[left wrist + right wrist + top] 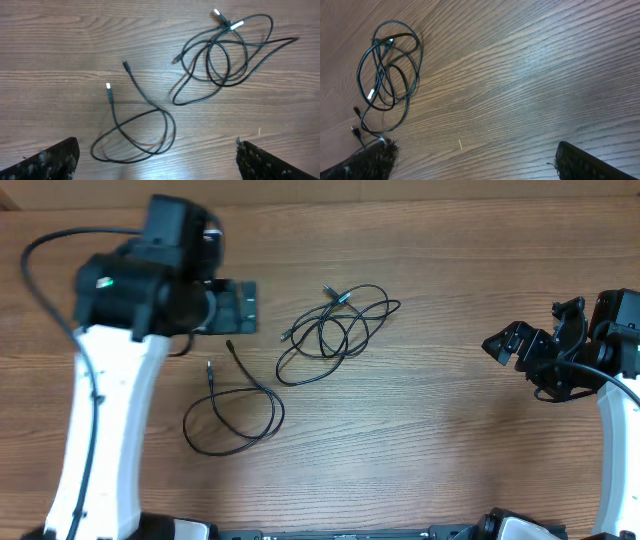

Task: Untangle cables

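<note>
The left gripper (160,167) and right gripper (475,162) hover wide open, holding nothing, and the tangled cables (227,55) stretch slantwise ahead-right of the left one.

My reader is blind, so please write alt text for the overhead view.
On a wooden table lie a tangled bundle of thin black cords near the middle and a separate loose loop to its lower left. The left tool and right tool, both open, hold nothing and stand apart from both.
</note>
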